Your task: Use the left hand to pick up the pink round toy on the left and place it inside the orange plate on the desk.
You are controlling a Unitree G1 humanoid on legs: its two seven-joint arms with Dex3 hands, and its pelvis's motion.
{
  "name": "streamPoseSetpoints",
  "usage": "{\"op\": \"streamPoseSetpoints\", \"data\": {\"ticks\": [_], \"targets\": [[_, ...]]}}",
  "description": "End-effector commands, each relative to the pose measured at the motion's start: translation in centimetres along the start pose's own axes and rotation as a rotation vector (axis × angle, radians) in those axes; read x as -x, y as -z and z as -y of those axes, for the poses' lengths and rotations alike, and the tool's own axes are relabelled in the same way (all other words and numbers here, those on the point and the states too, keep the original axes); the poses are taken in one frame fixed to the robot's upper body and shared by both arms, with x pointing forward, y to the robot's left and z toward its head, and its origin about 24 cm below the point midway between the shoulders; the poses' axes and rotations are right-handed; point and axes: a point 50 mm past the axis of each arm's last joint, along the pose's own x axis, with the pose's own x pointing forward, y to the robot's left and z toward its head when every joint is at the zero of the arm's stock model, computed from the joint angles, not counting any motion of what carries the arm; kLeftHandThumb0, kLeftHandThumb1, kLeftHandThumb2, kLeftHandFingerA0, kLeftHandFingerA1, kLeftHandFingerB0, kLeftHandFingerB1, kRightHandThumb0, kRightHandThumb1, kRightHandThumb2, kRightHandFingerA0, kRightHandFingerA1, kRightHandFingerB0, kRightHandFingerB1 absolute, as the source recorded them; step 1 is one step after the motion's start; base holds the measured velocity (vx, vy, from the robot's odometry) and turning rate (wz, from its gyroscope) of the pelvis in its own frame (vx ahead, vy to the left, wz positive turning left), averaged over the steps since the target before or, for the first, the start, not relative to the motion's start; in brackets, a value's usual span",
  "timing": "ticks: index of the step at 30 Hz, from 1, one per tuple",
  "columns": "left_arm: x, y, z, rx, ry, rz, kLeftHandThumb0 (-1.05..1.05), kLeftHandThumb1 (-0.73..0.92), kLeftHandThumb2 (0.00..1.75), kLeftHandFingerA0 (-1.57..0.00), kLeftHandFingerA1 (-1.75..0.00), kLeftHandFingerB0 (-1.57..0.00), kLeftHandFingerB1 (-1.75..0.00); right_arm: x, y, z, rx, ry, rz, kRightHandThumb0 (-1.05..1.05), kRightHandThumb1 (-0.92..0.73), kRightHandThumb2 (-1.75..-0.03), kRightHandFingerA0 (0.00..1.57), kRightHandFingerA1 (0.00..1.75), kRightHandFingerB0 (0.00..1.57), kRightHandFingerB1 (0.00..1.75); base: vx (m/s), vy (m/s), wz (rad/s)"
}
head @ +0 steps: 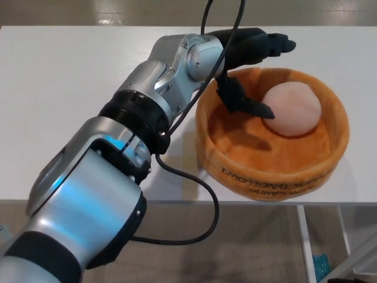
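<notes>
The left arm [147, 112] reaches in from the near left, silver and black, and crosses the white desk [59, 88] toward the right. Its black left hand [250, 68] hangs over the far left rim of the orange plate [235, 162]. The fingers [265, 44] stretch out toward the right above the rim, and the thumb [247, 103] points down and to the right into the plate. Fingers and thumb are spread apart and hold nothing; the hand is released.

The pink toy [293, 108] lies inside the plate, on its floor toward the far right side, close to the inner wall. It is round and pale pink, with a soft surface. The tip of the thumb is just beside the toy's left edge; whether it touches cannot be told.

The plate is a soft, round, plush dish with a raised wall. It sits on the right part of the desk, near the front edge. Dark lettering runs along its near outer wall, too blurred to read in full.

A black cable [200, 194] runs from the forearm, loops down past the near edge of the desk and curves back toward the upper arm. More cable [206, 17] rises from the wrist toward the far side.

Past the near edge of the desk, the floor [259, 242] shows, with a white desk leg [306, 236] at the near right.
</notes>
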Motion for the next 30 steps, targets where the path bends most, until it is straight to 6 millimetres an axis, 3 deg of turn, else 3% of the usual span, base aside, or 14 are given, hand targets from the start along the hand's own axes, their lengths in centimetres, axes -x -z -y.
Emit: {"op": "streamPoseSetpoints", "data": {"ticks": [1,4,5,10,11,14,15,16,17,20,22,25,28,30], "targets": [[0.4,-0.1,-0.8,0.006,0.027,0.002,-1.02,0.57,0.67,0.0,0.0,0.0,-0.1,0.1,0.3,0.2,0.011,0.003,-0.013,-0.38,-0.58,-0.58,0.74,0.57,0.63,0.44,0.0,0.0,0.0],[0.7,0.2,-1.1,0.005,0.016,0.008,-1.02,0.57,0.67,0.0,0.0,0.0,-0.1,0.1,0.3,0.2,0.013,0.003,-0.013,-0.38,-0.58,-0.58,0.74,0.57,0.63,0.44,0.0,0.0,0.0],[2.1,0.4,-2.9,0.004,-0.041,0.068,-0.85,0.47,0.89,0.0,0.0,0.0,-0.03,0.1,0.3,0.3,0.011,0.0,-0.012,-0.38,-0.58,-0.58,0.74,0.56,0.63,0.44,0.0,0.0,0.0],[4.9,1.0,-5.0,0.015,-0.113,0.148,-0.86,0.49,0.89,0.0,-0.02,0.0,-0.06,0.1,0.4,0.5,0.009,0.002,-0.02,-0.38,-0.58,-0.58,0.75,0.58,0.63,0.43,0.0,0.0,0.0],[6.4,1.5,-5.4,0.033,-0.146,0.184,-0.83,0.49,0.88,-0.02,-0.1,0.0,-0.09,0.1,0.4,0.7,0.007,0.003,-0.022,-0.37,-0.58,-0.58,0.75,0.57,0.64,0.44,0.0,0.0,0.0],[7.1,1.6,-5.3,0.044,-0.155,0.196,-0.83,0.49,0.88,-0.02,-0.1,0.0,-0.09,0.1,0.5,0.8,0.007,0.003,-0.026,-0.37,-0.58,-0.58,0.75,0.57,0.64,0.44,0.0,0.0,0.0],[8.1,1.9,-5.3,0.071,-0.187,0.24,-0.85,0.59,0.58,-0.05,-0.26,0.0,-0.24,0.1,0.5,0.9,0.014,0.005,-0.026,-0.38,-0.58,-0.58,0.76,0.58,0.63,0.43,0.0,0.0,0.0],[8.9,2.0,-5.3,0.087,-0.212,0.271,-0.85,0.59,0.58,-0.05,-0.26,0.0,-0.24,0.1,0.5,0.9,0.019,0.005,-0.025,-0.38,-0.58,-0.58,0.76,0.58,0.63,0.43,0.0,0.0,0.0],[10.4,2.3,-5.2,0.129,-0.254,0.338,-0.76,0.46,0.88,-0.05,-0.27,-0.05,-0.18,0.1,0.5,0.9,0.026,0.005,-0.024,-0.38,-0.58,-0.58,0.74,0.56,0.62,0.44,0.0,0.0,0.0],[13.9,3.1,-4.5,0.194,-0.337,0.442,-0.74,0.44,0.87,-0.02,-0.27,-0.02,-0.25,0.2,0.6,0.6,0.024,0.001,-0.026,-0.37,-0.58,-0.58,0.73,0.53,0.62,0.44,0.0,0.0,0.0],[14.8,3.3,-4.1,0.201,-0.355,0.459,-0.75,0.44,0.87,-0.02,-0.28,-0.02,-0.25,0.2,0.7,0.7,0.024,0.001,-0.029,-0.37,-0.58,-0.58,0.74,0.55,0.62,0.44,0.0,0.0,0.0],[18.7,3.8,-2.7,0.215,-0.401,0.494,-0.73,0.43,0.85,-0.02,-0.19,-0.06,-0.25,0.4,0.9,0.8,0.034,0.009,-0.023,-0.38,-0.58,-0.58,0.74,0.6,0.63,0.44,0.0,0.0,0.0],[20.3,3.6,-2.1,0.192,-0.417,0.497,-0.71,0.43,0.87,0.0,-0.2,-0.08,-0.26,0.3,0.8,0.9,0.041,0.01,-0.024,-0.38,-0.58,-0.58,0.75,0.6,0.63,0.44,0.0,0.0,0.0],[22.7,3.4,-1.3,0.162,-0.433,0.506,-0.78,0.48,0.85,-0.08,-0.16,-0.09,-0.25,0.2,0.7,0.9,0.017,0.008,-0.028,-0.37,-0.57,-0.58,0.75,0.58,0.63,0.44,0.0,0.0,0.0]]}}
